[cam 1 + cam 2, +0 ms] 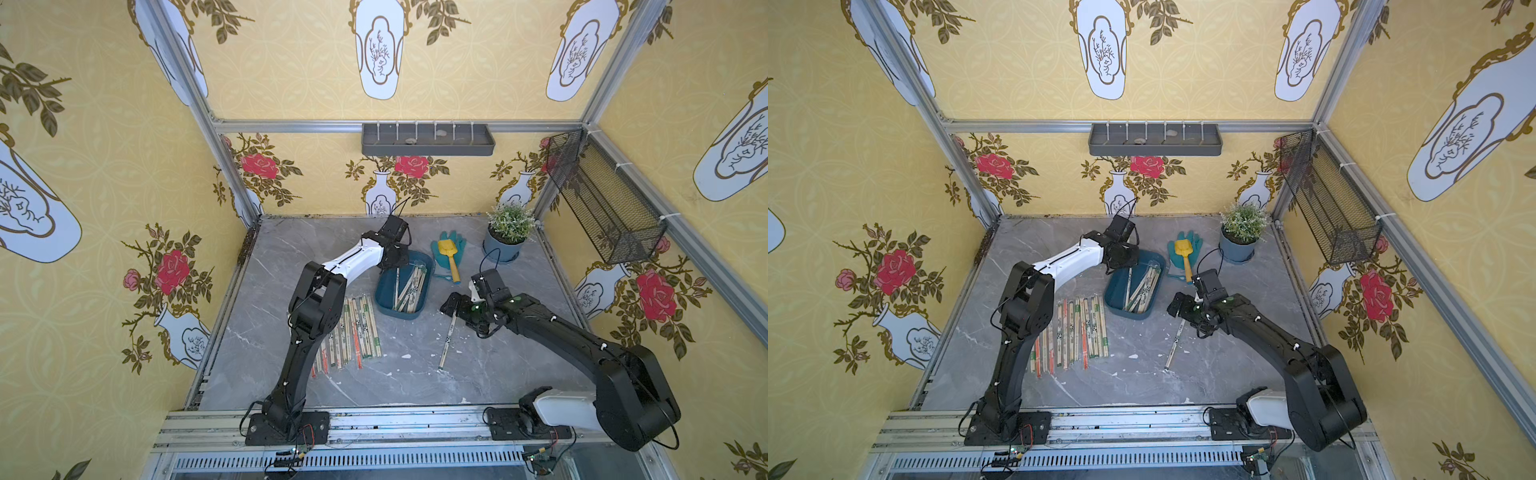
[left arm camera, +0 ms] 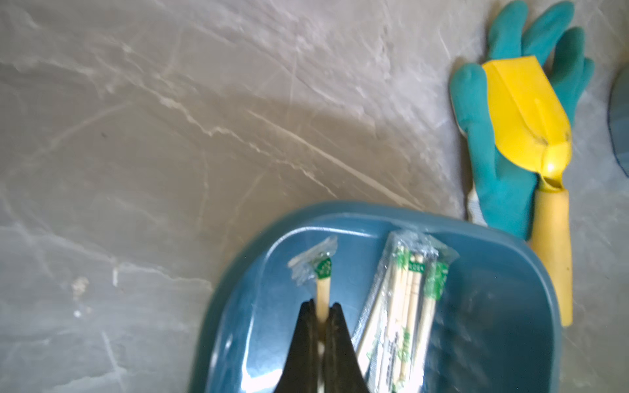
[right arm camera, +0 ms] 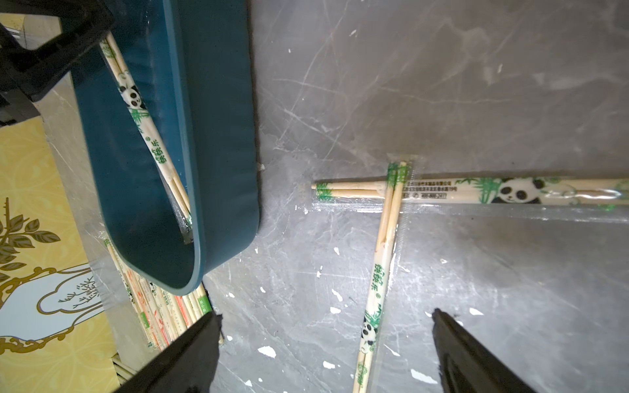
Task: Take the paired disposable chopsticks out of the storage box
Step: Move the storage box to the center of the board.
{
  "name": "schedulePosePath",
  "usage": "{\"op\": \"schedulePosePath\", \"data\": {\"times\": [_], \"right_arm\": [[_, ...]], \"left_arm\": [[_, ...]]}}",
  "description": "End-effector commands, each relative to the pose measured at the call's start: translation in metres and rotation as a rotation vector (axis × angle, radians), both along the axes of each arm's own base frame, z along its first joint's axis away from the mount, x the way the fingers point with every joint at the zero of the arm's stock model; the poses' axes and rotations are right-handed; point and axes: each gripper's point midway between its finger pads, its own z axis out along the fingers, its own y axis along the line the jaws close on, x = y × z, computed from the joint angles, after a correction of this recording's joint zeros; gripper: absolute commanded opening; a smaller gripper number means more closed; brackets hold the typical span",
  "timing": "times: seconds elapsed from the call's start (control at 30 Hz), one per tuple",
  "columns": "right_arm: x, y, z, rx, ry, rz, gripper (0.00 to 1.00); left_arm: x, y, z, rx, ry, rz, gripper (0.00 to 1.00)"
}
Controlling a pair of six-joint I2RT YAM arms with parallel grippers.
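paired disposable chopsticks [image 2: 408, 299]. handling, judged: light, stiff, wrapper slippery; pinch across both sticks near an end. look: thin pale bamboo, clear wrappers, green and panda print. location: several in the storage box [image 1: 385, 291], near centre of the table [image 1: 291, 270]; a row [image 1: 357, 328] at 8 o'clock of the box; 2 crossed pairs [image 3: 391, 194] at 5 o'clock. left gripper [image 2: 321, 306]: closed on 1 pair [image 2: 322, 287] near its green end, inside the box. right gripper [image 3: 325, 313]: spread wide, empty, above the crossed pairs.
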Motion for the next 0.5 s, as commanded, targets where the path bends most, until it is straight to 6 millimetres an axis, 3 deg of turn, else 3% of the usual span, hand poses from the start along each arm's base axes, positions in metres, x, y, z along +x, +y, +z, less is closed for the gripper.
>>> {"op": "schedulePosePath", "data": {"times": [0.0,0.17,0.47], "right_arm": [[0.001,0.0,0.0,-0.006,-0.002,-0.012,0.98],[0.002,0.0,0.0,-0.01,-0.006,-0.008,0.97],[0.001,0.0,-0.002,-0.014,-0.003,-0.009,0.98]], "left_arm": [[-0.005,-0.004,0.001,-0.037,0.008,-0.016,0.0],[-0.004,-0.01,0.024,-0.08,-0.024,-0.03,0.0],[0.009,-0.019,0.116,-0.171,-0.17,-0.049,0.0]]}}
